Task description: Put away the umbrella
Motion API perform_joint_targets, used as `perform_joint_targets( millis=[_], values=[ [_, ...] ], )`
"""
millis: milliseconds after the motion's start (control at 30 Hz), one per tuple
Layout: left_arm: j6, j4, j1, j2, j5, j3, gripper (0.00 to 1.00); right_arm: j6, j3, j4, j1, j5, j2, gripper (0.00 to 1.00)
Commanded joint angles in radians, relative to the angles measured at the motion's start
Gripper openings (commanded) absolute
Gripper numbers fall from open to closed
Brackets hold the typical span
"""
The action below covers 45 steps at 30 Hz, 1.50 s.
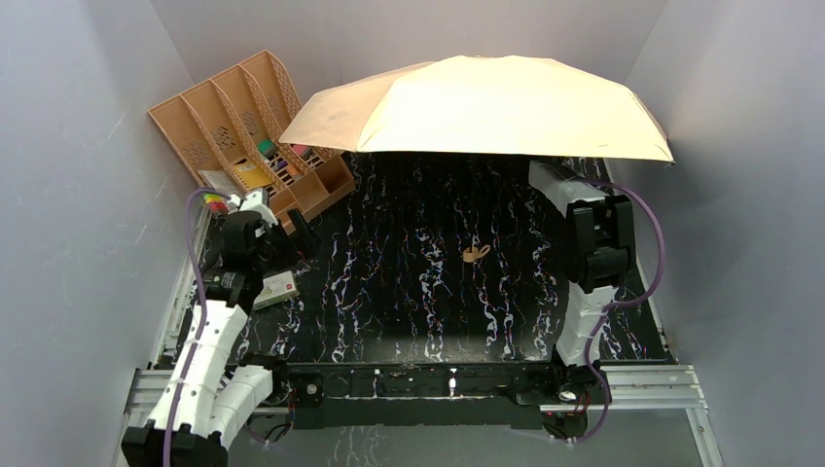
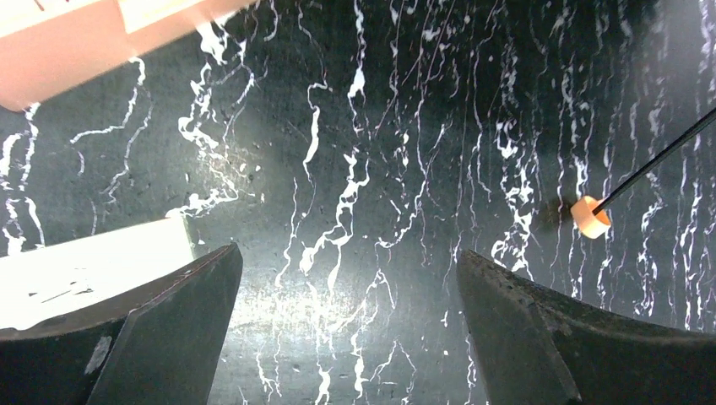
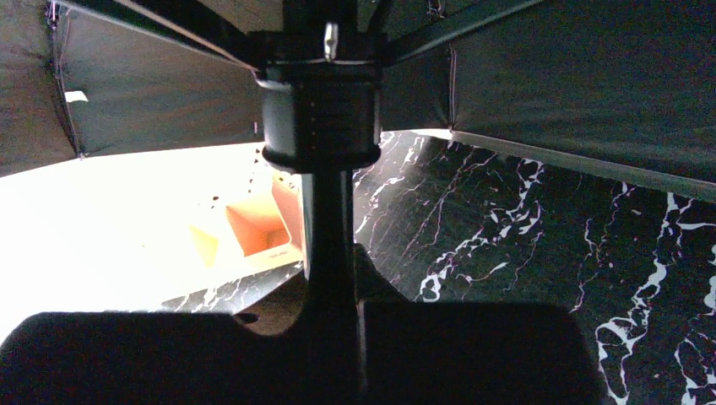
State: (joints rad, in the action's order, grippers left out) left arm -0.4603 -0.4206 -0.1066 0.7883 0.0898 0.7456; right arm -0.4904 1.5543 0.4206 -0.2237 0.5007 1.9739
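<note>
Right tool is clenched on the dark shaft of the umbrella, just below the runner, at the centre of the wrist frame. Seen from overhead, the umbrella stands open across the upper centre and right, above the surface. Left tool hangs released at lower left.

Black marbled tabletop, white veins throughout. Peach-orange divided tray standing at far left corner. Flat white box lying near left edge, well forward of tray. Small tan piece lying alone near centre. Far strip shadowed under open tan umbrella; contact with surface not discernible.
</note>
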Motion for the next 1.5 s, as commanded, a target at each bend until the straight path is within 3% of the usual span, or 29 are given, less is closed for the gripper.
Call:
perform_joint_targets(
  millis=[0,233,500,633,767,967,1167,1467],
  values=[
    [0.002,-0.01,0.004,0.069,0.082,0.031,0.98,-0.071,-0.031,0.101,0.008,-0.006,-0.105,0.0],
    [0.085,0.001,0.004,0.019,0.18,0.089,0.98,-0.238,-0.142,0.165,0.008,-0.062,-0.259,0.0],
    [-0.016,0.05,-0.033,0.089,0.381,0.269,0.98,-0.531,-0.262,0.335,-0.002,-0.066,-0.394,0.0],
    [-0.051,0.093,-0.088,0.135,0.411,0.372,0.98,-0.563,-0.286,0.25,-0.052,-0.131,-0.482,0.0],
    [-0.096,0.153,-0.211,0.185,0.364,0.412,0.98,-0.527,-0.277,0.045,-0.138,-0.312,-0.57,0.0],
    [-0.084,0.192,-0.495,0.269,0.164,0.469,0.98,-0.364,-0.189,-0.211,-0.273,-0.635,-0.627,0.0],
    [-0.025,0.242,-0.671,0.347,0.035,0.543,0.98,-0.364,-0.128,-0.349,-0.308,-0.722,-0.615,0.0],
    [0.063,0.275,-0.73,0.499,-0.032,0.591,0.97,-0.368,-0.133,-0.353,-0.335,-0.706,-0.625,0.0]
  ],
)
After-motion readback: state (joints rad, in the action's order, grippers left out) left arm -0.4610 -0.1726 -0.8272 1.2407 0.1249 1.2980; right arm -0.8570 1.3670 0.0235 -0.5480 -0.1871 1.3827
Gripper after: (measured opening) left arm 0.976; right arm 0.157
